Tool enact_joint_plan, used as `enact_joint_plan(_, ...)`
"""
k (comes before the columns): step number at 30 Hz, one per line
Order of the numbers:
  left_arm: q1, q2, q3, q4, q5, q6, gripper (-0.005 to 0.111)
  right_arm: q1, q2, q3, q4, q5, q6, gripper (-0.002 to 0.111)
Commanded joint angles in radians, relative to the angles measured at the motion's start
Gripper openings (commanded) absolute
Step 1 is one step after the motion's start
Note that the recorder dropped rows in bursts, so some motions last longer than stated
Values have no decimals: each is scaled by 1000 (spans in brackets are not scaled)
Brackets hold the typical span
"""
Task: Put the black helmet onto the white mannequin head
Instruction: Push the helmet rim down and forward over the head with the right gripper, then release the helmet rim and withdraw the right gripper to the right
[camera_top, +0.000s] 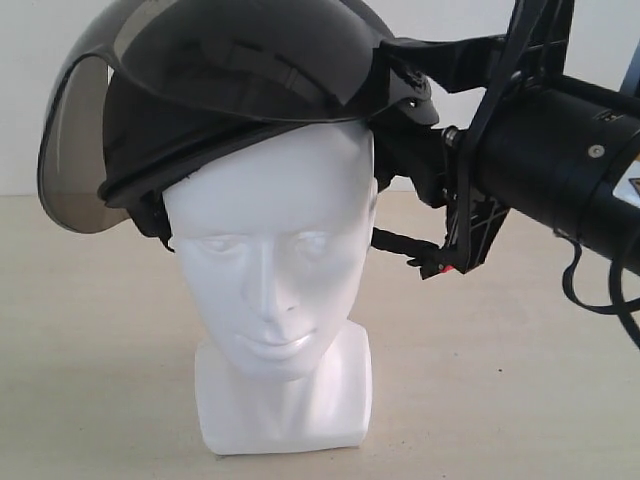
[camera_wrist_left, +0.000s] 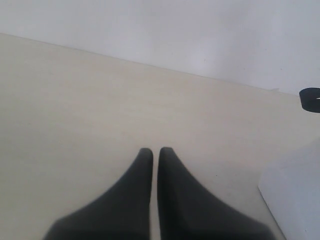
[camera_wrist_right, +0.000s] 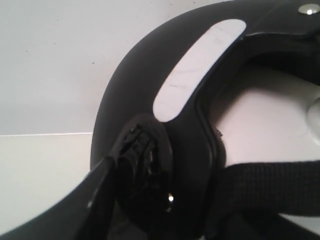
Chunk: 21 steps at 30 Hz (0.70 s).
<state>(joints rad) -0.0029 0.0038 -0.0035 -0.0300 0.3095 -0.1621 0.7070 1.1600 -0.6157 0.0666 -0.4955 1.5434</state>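
The black helmet (camera_top: 200, 110) sits tilted on top of the white mannequin head (camera_top: 275, 270), its smoky visor (camera_top: 90, 130) raised and sticking out to the left. My right gripper (camera_top: 410, 150) reaches in from the right and is shut on the helmet's side rim. In the right wrist view the helmet shell (camera_wrist_right: 130, 100) and its rim fill the space between the fingers of the right gripper (camera_wrist_right: 165, 210), with the white head (camera_wrist_right: 260, 130) and a black chin strap (camera_wrist_right: 270, 180) inside. My left gripper (camera_wrist_left: 155, 150) hangs shut and empty over the table, beside the white neck base (camera_wrist_left: 295, 195).
The beige table (camera_top: 520, 380) spreads all around the mannequin, with a pale wall (camera_top: 30, 60) behind it. A strap with a red buckle (camera_top: 447, 268) dangles under the right arm. A small dark object (camera_wrist_left: 310, 99) shows at the edge of the left wrist view.
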Motion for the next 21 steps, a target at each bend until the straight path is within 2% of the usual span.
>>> enact_joint_plan(1,2,-4,4,-6,-3,6,4,1,2,33,-75,250,-107,41)
enact_joint_plan(2,2,-4,4,-6,-3,6,4,1,-1,33,-75,264,-107,50)
enact_joint_plan(4,2,-4,4,-6,-3,6,4,1,-1,33,-75,305,-98,60)
enact_joint_plan(8,2,-4,4,-6,-3,6,4,1,-1,33,-75,375,-74,59)
enact_joint_plan(21,2,-4,4,-6,-3,6,4,1,-26,33,-75,410,-71,59)
